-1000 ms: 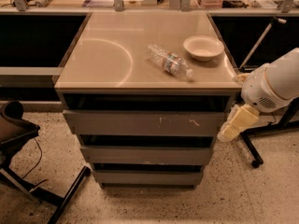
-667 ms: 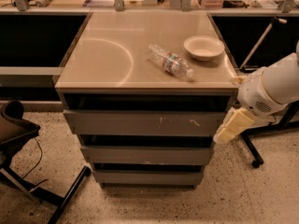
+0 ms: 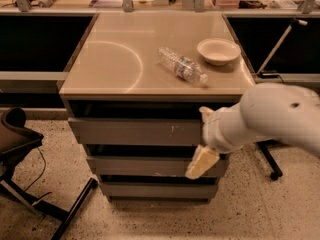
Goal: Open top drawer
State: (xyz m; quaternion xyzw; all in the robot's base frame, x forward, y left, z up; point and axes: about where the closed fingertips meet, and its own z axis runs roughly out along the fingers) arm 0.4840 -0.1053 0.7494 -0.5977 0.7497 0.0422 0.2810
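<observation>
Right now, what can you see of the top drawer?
The top drawer is a wide, flat grey front with no handle, the tallest of three under the cabinet top. Whitish scratches mark it right of centre. A dark gap runs above it; its inside is not visible, and it looks barely pulled out, if at all. The arm covers its right end. The gripper hangs there too, one finger lower, before the second front.

Cream end effector (image 3: 201, 163) in front of the right end of the grey, whitish-scratched top drawer (image 3: 130, 131); white bowl (image 3: 218, 50)
</observation>
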